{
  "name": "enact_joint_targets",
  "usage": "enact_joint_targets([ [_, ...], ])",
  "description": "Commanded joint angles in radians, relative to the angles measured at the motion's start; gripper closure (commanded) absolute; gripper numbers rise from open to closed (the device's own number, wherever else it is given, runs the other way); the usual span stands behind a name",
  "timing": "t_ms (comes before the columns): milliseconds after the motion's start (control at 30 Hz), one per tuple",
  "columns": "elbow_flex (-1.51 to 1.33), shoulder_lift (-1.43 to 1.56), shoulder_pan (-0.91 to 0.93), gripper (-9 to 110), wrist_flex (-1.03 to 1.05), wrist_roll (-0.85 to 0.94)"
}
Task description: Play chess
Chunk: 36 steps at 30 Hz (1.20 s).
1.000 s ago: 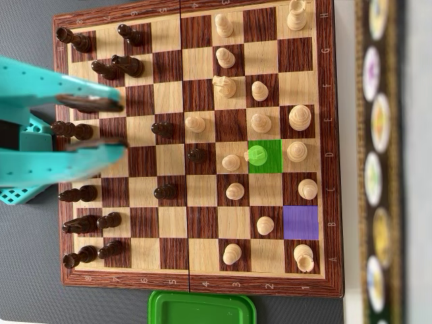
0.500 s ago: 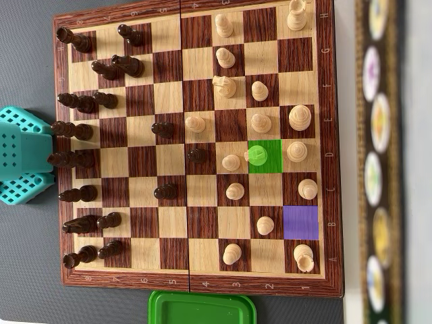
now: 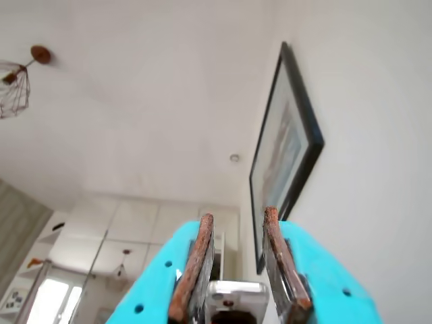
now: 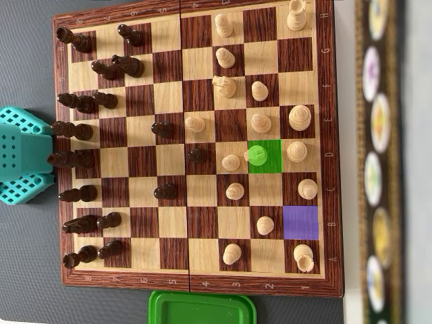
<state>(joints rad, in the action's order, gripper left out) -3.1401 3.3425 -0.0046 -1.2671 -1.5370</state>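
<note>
A wooden chessboard (image 4: pixel 196 282) fills the overhead view. Dark pieces (image 4: pixel 74 101) stand along its left side, light pieces (image 4: pixel 300 117) on the right half. One square is tinted green (image 4: pixel 270 166) with a light knight (image 4: pixel 258 156) on it. Another square is tinted purple (image 4: pixel 301 223) and bears no piece. My turquoise arm (image 4: pixel 23 155) shows only at the left edge, off the board. In the wrist view my gripper (image 3: pixel 238 217) points up at the ceiling, its rust-coloured pads (image 3: pixel 200 260) apart with nothing between them.
A green lid or tray (image 4: pixel 201 309) lies just below the board's lower edge. A strip with round coloured pictures (image 4: pixel 376 162) runs down the right side. The wrist view shows a framed picture (image 3: pixel 283 155) on the wall and a ceiling lamp (image 3: pixel 13 84).
One second ago the turquoise fingers reached over the board's left columns. They have pulled back left off the board, and since half a second ago nothing has moved.
</note>
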Motion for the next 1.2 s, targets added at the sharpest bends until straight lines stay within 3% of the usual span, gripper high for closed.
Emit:
enact_joint_targets([
  [0, -0.018, 0.003, -0.005, 89, -0.126, -0.006],
  [600, -0.018, 0.003, 0.002, 89, -0.537, 0.005],
  [1167, -0.018, 0.005, -0.006, 89, -0.538, 0.114],
])
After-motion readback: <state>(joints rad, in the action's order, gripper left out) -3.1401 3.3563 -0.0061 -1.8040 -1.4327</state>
